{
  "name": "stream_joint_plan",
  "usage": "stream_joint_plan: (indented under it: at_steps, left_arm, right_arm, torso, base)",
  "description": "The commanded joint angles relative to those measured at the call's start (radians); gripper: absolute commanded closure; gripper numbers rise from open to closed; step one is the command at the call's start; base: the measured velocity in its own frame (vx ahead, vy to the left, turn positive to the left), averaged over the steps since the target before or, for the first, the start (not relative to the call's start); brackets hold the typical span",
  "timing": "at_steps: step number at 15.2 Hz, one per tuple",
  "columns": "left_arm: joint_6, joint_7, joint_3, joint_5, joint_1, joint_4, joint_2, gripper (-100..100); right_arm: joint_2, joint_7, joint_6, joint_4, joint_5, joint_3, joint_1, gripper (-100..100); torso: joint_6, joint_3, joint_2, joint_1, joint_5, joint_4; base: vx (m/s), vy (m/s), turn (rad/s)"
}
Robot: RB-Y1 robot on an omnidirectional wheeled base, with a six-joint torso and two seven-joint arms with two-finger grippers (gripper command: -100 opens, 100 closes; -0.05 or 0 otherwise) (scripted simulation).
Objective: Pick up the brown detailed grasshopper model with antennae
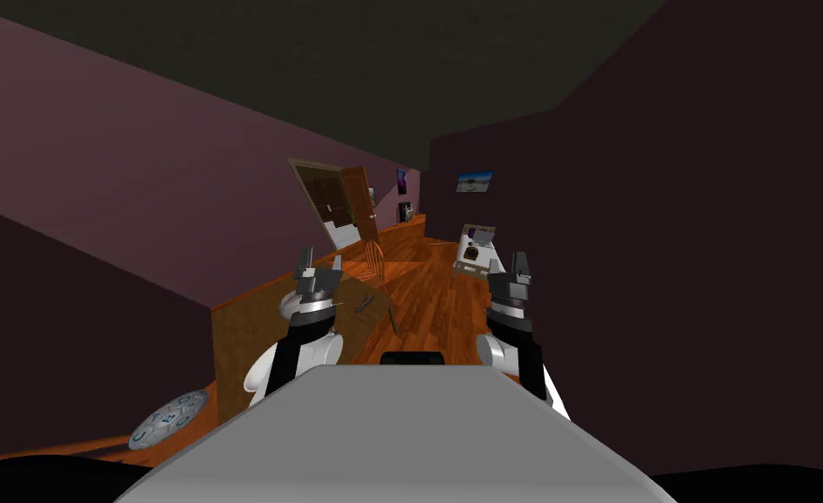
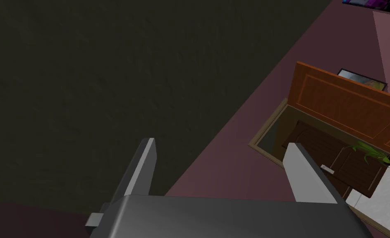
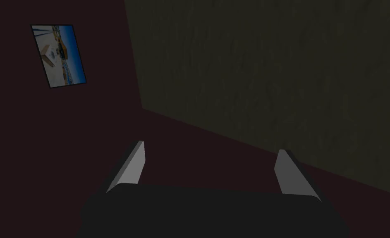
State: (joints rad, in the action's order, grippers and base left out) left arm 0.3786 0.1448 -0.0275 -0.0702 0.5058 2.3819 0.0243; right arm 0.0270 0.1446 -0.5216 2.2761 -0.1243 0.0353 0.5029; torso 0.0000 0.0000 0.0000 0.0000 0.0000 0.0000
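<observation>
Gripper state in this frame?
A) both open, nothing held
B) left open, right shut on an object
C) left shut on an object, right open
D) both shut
A: in the wrist views, the blades of the left gripper and of the right gripper stand wide apart with nothing between them.

The room around me is dimly lit. Mauve walls [image 1: 121,192] run along both sides under a dark ceiling [image 1: 357,52]. The floor [image 1: 440,301] is reddish wood planking. Ahead, a brown panelled door [image 1: 361,205] stands open beside its doorway [image 1: 320,205]. A wooden chair [image 1: 373,260] stands at the far end of a wooden tabletop [image 1: 243,332]. A framed picture [image 1: 475,181] hangs on the right-hand wall. A round grey lettered rug [image 1: 169,421] lies on the floor to my left.
</observation>
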Motion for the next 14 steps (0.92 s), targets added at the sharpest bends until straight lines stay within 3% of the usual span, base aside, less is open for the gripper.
stream_joint_plan:
  at_steps: [1, 5, 6, 14]
  left_arm:
    - [-0.012, 0.001, 0.005, -0.003, -0.001, -0.009, 0.032, -100]
    - [-0.085, 0.010, 0.032, -0.021, -0.009, -0.057, 0.099, -100]
    - [-0.085, 0.010, 0.032, -0.021, -0.009, -0.057, 0.099, -100]
    - [-0.241, 0.031, 0.090, -0.059, -0.028, -0.152, 0.136, -100]
  right_arm:
    - [0.000, 0.000, 0.000, 0.000, 0.000, 0.000, 0.000, 0]
    - [0.000, 0.000, 0.000, 0.000, 0.000, 0.000, 0.000, 0]
    - [0.000, 0.000, 0.000, 0.000, 0.000, 0.000, 0.000, 0]
    - [0.000, 0.000, 0.000, 0.000, 0.000, 0.000, 0.000, 0]
  torso:
    - [0.000, 0.000, 0.000, 0.000, 0.000, 0.000]
    - [0.000, -0.002, -0.004, -0.004, -0.001, -0.001]
    - [0.000, -0.003, -0.005, -0.005, -0.001, -0.001]
    - [0.000, -0.004, -0.007, -0.006, -0.001, -0.002]
  base:
    - [0.011, -0.014, 0.032]
    - [0.058, -0.066, 0.124]
    - [0.072, -0.090, 0.103]
    - [0.077, -0.091, 0.140]
